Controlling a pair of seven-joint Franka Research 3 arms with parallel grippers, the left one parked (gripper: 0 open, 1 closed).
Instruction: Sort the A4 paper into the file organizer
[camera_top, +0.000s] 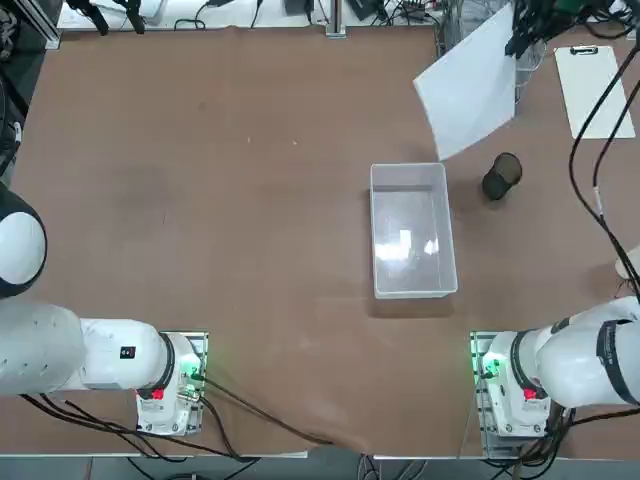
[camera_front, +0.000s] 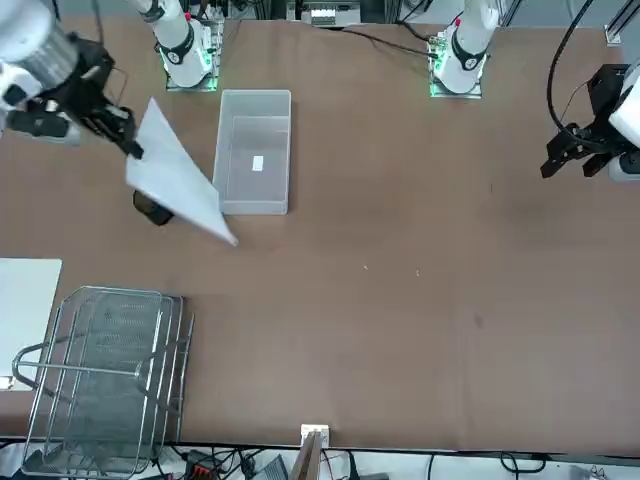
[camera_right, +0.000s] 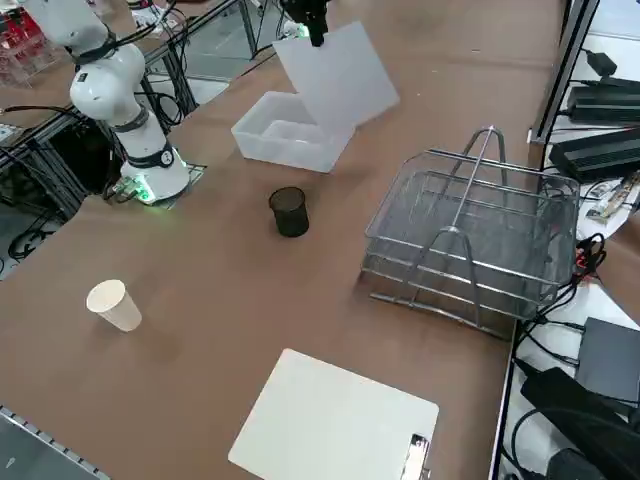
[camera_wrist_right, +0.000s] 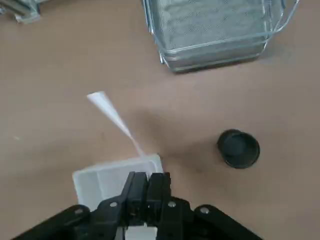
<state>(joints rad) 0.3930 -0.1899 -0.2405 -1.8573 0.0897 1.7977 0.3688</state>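
Brown table (camera_front: 400, 320) below; paper (camera_front: 180, 188) pinched by 1 edge in right gripper (camera_front: 135, 150), raised near bin (camera_front: 252, 140), seemingly leaving opposite edge free for rack (camera_front: 105, 375).

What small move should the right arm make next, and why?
I'd carry the paper toward the rack, keeping it high enough to clear the rim: the right gripper is shut on the sheet's edge, the sheet hangs in the air by the bin, and the rack stands off to the side.
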